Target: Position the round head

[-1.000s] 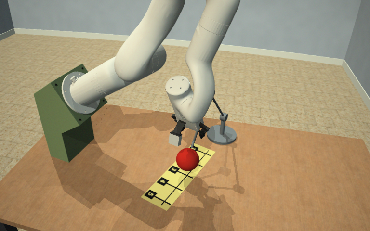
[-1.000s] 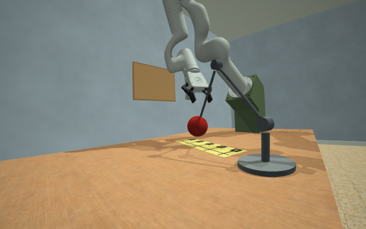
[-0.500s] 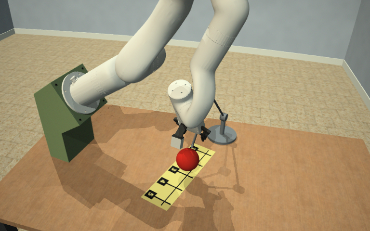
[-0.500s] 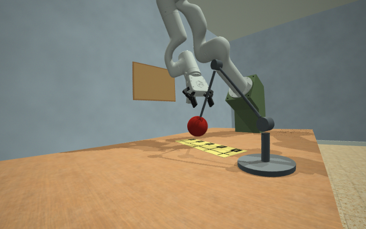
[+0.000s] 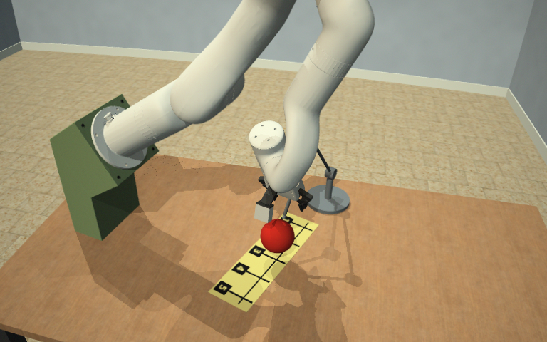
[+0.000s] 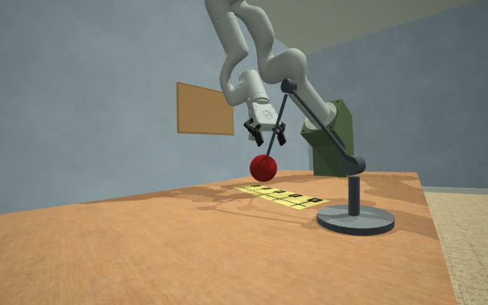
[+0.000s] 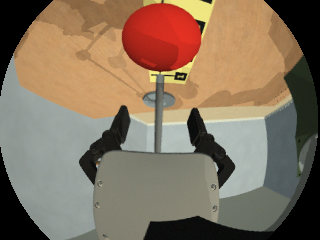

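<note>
Gripper (image 7: 158,126) wide, holding nothing, straddling the lamp's thin rod (image 7: 159,116). Red head (image 5: 277,235) hangs below the gripper along the rod's axis, probably over the yellow strip (image 5: 241,282) near mark 2, off the desk (image 5: 423,261).

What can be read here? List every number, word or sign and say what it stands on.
"3": black tag on the yellow strip.
"4": black tag on that strip.
"5": black tag at the strip's far end.
Tags 1 and 2: hidden behind the red lamp head and the pincer.
Exterior and wrist views: tags too small to read.
No other text.
</note>
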`<state>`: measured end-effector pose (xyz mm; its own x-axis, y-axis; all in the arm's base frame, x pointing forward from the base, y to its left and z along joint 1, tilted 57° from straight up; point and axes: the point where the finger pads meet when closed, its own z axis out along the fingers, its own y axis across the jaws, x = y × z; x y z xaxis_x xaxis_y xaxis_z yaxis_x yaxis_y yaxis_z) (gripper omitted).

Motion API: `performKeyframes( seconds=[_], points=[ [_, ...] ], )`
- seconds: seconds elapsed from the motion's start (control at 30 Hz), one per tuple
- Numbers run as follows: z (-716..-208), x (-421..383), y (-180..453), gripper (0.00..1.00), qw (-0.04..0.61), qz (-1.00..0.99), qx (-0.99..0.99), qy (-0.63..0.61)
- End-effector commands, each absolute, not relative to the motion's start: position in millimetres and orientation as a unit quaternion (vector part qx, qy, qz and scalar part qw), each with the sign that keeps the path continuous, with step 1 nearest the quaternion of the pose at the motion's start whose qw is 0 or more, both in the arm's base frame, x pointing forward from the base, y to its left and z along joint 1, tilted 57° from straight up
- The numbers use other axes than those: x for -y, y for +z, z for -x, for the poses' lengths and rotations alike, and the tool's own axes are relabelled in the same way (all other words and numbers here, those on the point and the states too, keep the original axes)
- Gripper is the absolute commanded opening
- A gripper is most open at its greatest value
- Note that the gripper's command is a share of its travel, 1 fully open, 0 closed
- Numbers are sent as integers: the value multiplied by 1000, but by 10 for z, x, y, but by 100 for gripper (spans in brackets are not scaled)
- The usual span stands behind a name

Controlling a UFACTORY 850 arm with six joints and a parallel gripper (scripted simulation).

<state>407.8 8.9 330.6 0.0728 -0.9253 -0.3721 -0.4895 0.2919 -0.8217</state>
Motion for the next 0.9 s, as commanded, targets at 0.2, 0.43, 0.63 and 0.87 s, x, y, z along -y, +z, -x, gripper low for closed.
performKeyframes(
  seconds=[0.2,0.43,0.63,0.87],
  points=[
    [-4081,-90,3307,100,483,550,-642,-226],
    [-4081,-90,3308,0,483,550,-642,-226],
    [-4081,-90,3308,0,483,550,-642,-226],
    [-4081,-90,3308,0,483,550,-642,-226]
  ],
)
